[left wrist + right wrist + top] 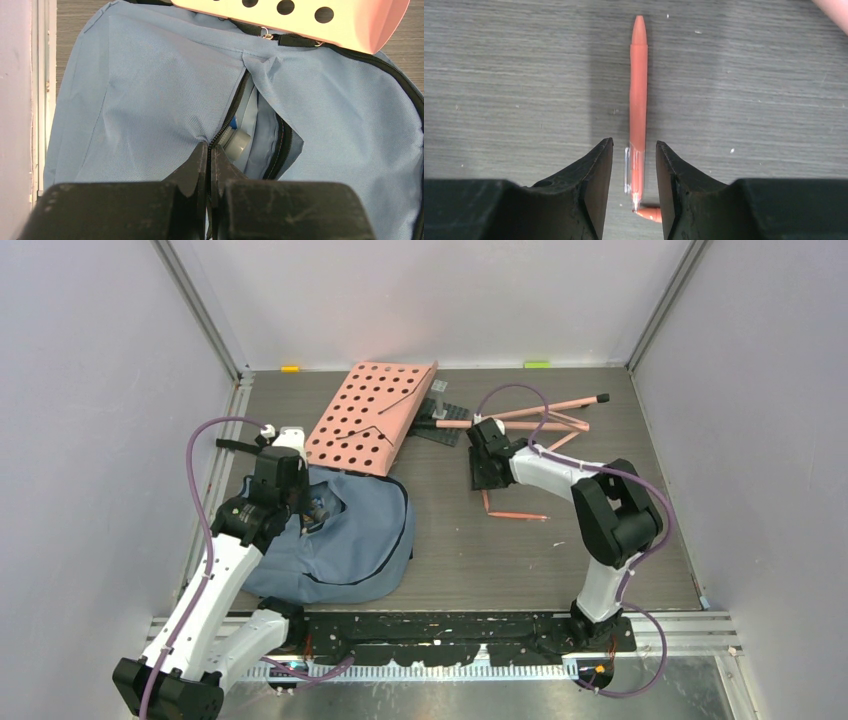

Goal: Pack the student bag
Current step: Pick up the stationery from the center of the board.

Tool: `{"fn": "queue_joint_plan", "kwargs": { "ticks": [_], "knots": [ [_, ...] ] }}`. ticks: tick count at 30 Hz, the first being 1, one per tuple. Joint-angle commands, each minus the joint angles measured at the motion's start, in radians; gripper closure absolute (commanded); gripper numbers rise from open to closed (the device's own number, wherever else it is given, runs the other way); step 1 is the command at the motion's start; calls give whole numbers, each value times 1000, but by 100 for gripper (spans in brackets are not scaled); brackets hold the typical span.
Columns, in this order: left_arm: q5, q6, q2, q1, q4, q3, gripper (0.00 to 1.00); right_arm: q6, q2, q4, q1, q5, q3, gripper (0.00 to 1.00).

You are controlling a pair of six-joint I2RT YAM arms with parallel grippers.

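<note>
— So, what is the right claw point(634, 143) up to?
— Its jaws stand half-wide astride a slim orange plastic pen point(638, 90) lying flat on the grey wood-grain surface point(499, 75). There is a sliver of gap on each side, and they sit square across the barrel, so a squeeze should catch it cleanly.
— And the left claw point(208, 149)?
— Pinched tight on the zipper edge of the soft blue-grey fabric student bag point(150, 90), I'd say to hold its mouth agape for the pen. A grey-capped item point(239, 142) sits inside. The bag lies at the left, and a tilted pink perforated board point(300, 15) overhangs its far end.
</note>
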Motion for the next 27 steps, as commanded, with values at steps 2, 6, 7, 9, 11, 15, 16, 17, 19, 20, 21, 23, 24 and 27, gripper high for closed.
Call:
{"fn": "queue_joint_plan", "kwargs": {
  "ticks": [2, 6, 7, 9, 11, 15, 16, 17, 19, 20, 21, 23, 24, 27],
  "knots": [
    [30, -8, -12, -3, 103, 16, 100, -26, 56, 14, -12, 10, 72, 60],
    [31, -8, -11, -3, 103, 16, 100, -26, 79, 11, -18, 7, 87, 65],
    [31, -8, -12, -3, 102, 16, 100, -26, 85, 10, -18, 5, 89, 66],
    [31, -8, -11, -3, 103, 17, 100, -26, 93, 7, -20, 4, 93, 70],
    [31, -8, -12, -3, 103, 17, 100, -27, 99, 1, -20, 5, 96, 73],
    [30, -8, -12, -3, 103, 17, 100, -27, 106, -6, -22, 8, 97, 80],
    [29, -8, -12, -3, 103, 17, 100, -27, 107, -11, -22, 8, 97, 81],
    [30, -8, -12, -3, 103, 16, 100, -27, 111, -12, -23, 10, 98, 82],
    [30, -8, -13, -3, 104, 17, 100, -25, 114, -17, -24, 6, 98, 86],
    [29, -8, -13, -3, 104, 17, 100, -24, 115, -20, -24, 4, 97, 88],
    [28, -8, -14, -3, 103, 17, 100, -22, 114, -20, -24, -1, 97, 94],
    [28, -8, -16, -3, 103, 15, 100, -21, 102, -28, -24, -14, 96, 99],
    [30, -8, -16, -3, 102, 17, 100, -18, 95, -33, -24, -17, 95, 99],
    [39, -11, -16, -4, 105, 17, 100, -11, 37, -43, -22, -56, 79, 100]
  ]
}}
